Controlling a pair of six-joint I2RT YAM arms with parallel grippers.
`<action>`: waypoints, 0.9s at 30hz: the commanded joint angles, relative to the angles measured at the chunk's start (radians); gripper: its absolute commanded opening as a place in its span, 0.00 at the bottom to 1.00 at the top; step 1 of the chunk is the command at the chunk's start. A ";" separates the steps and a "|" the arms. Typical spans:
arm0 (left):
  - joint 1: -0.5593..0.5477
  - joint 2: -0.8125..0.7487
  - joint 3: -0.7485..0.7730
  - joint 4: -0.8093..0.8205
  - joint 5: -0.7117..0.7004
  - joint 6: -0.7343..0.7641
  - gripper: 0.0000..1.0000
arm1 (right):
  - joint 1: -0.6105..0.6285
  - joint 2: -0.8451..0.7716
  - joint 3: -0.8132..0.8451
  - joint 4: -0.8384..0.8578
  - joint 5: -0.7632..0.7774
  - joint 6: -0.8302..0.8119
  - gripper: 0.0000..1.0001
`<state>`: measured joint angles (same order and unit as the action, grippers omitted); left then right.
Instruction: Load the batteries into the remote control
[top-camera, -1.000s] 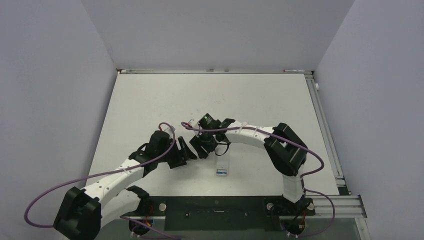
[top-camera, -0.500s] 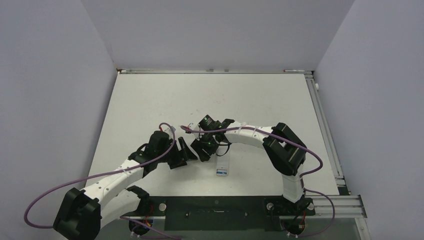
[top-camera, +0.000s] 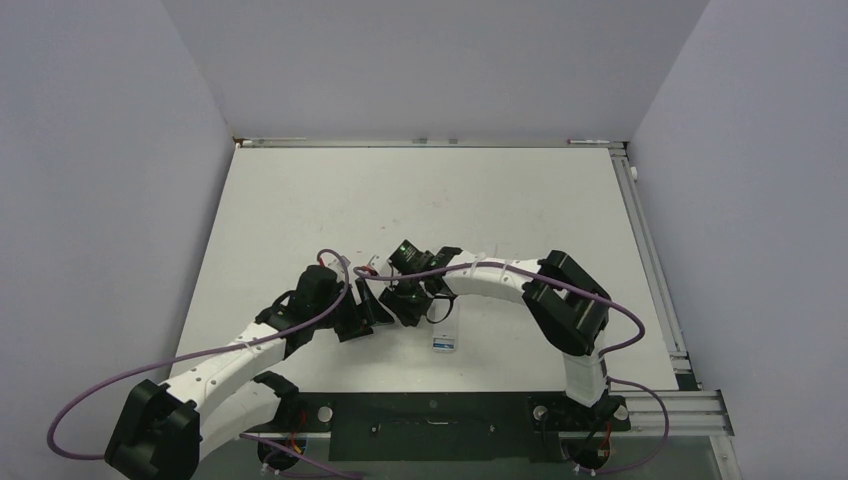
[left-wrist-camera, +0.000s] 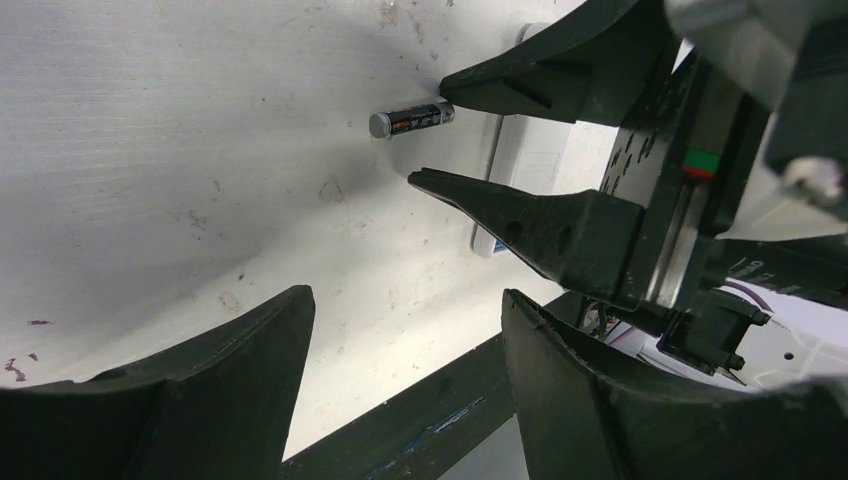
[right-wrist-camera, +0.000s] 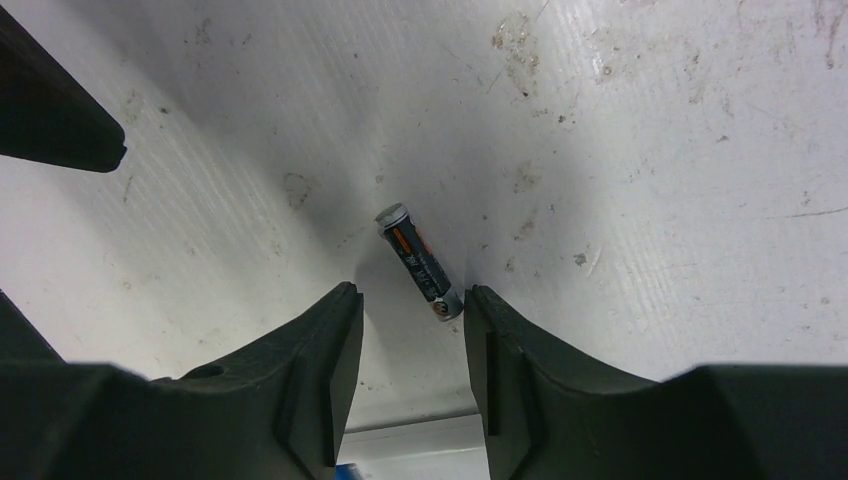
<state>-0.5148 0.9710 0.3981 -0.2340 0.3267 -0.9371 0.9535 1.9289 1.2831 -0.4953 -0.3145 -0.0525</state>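
Note:
A dark grey-black battery (right-wrist-camera: 420, 262) lies flat on the white table. My right gripper (right-wrist-camera: 410, 298) is open and low over it. The battery's near end sits between the fingertips, close to the right one. The battery also shows in the left wrist view (left-wrist-camera: 410, 118), between the right gripper's fingers (left-wrist-camera: 520, 210). The white remote control (top-camera: 447, 333) lies just to the right of the right gripper, with a blue patch (top-camera: 441, 346) at its near end. I cannot tell whether that patch is the blue battery. My left gripper (left-wrist-camera: 400, 305) is open and empty, a short way left of the battery.
The two grippers (top-camera: 385, 303) stand close together at the table's near middle. A left fingertip (right-wrist-camera: 60, 130) shows at the upper left of the right wrist view. The dark front rail (top-camera: 430, 410) runs along the near edge.
My right gripper has moved a little nearer, down over the battery. My left arm has shifted slightly nearer.

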 joint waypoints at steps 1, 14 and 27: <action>0.007 -0.017 0.001 0.033 0.016 -0.005 0.66 | 0.028 -0.019 -0.022 -0.030 0.051 -0.017 0.41; 0.007 -0.052 -0.021 0.021 0.008 -0.020 0.66 | 0.094 -0.005 -0.056 -0.026 0.169 -0.007 0.20; 0.007 -0.069 -0.028 0.022 0.003 -0.026 0.66 | 0.127 -0.046 -0.100 0.000 0.209 0.019 0.09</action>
<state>-0.5148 0.9234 0.3603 -0.2672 0.3294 -0.9508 1.0386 1.9011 1.2339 -0.4454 -0.1116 -0.0147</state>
